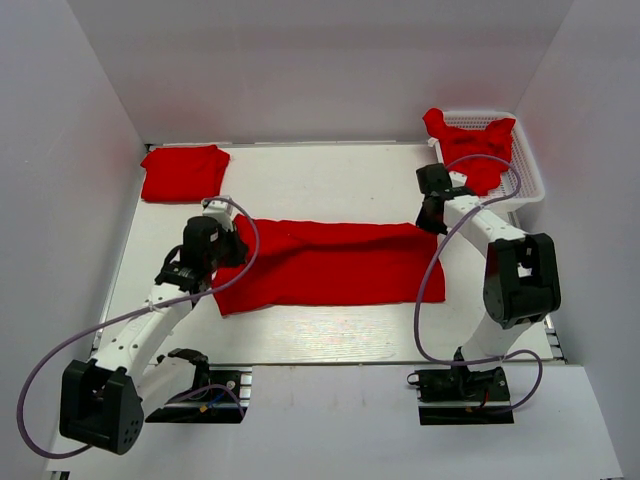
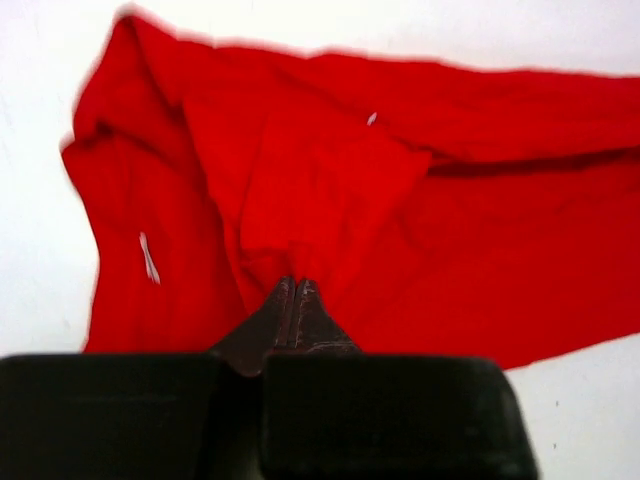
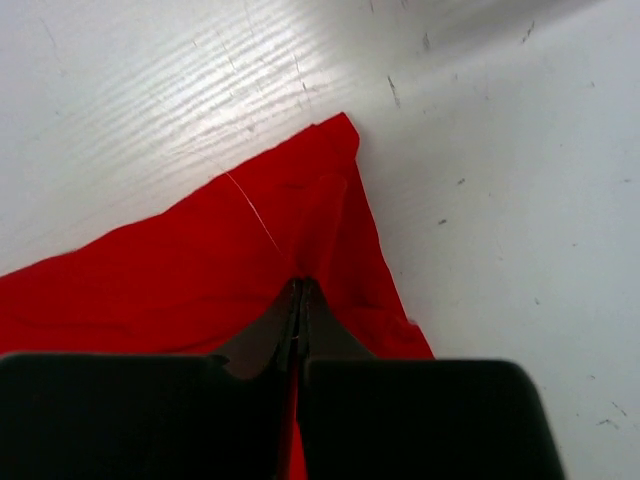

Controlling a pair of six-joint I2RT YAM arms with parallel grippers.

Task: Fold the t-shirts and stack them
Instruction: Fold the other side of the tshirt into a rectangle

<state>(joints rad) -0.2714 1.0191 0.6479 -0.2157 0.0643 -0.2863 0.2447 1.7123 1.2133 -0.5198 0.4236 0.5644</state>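
left gripper (image 2: 297,292) fully closed, pinching a bunched ridge of the middle t-shirt (image 1: 330,262) at its own end of the cloth; in the wrist view the rest of the shirt spreads ahead of the fingertips and off to their right
right gripper (image 3: 300,295) clamped tight too, fabric caught right at the tips, the shirt's corner just ahead of them, bare table (image 1: 330,180) beyond and to the right
reads as a two-point hold: one end per arm, so the shirt lies as a long band between the tools. My guess: that lets both arms lay the far long edge over toward the front
folded t-shirt (image 1: 183,172) sits beyond the left gripper, well apart, looks like the stack spot
a crumpled t-shirt spills over the basket (image 1: 530,178) just beyond the right gripper, probably next in the queue
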